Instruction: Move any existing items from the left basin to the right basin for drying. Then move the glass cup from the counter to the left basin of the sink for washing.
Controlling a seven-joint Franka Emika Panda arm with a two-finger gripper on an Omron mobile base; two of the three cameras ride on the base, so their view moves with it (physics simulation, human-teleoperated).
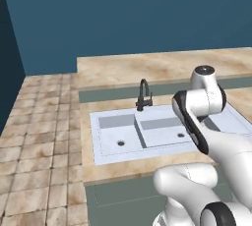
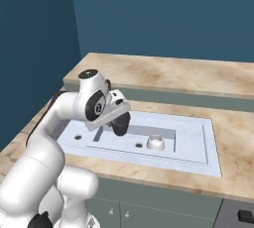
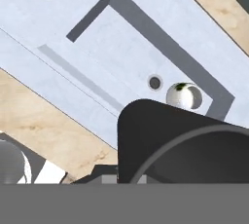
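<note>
The jaws (image 2: 120,124) are clamped on the glass cup (image 2: 120,123), carrying it above the sink (image 2: 208,147). Beneath them lies the right basin (image 2: 163,134), white bowl (image 2: 155,142) just beyond; the left basin (image 2: 82,132) sits off to the side.

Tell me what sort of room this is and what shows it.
A simulated kitchen, most likely. A pale two-basin sink with a black faucet is sunk into a beige stone counter over grey-green fronts, and a small white bowl sits in the wider basin.
</note>
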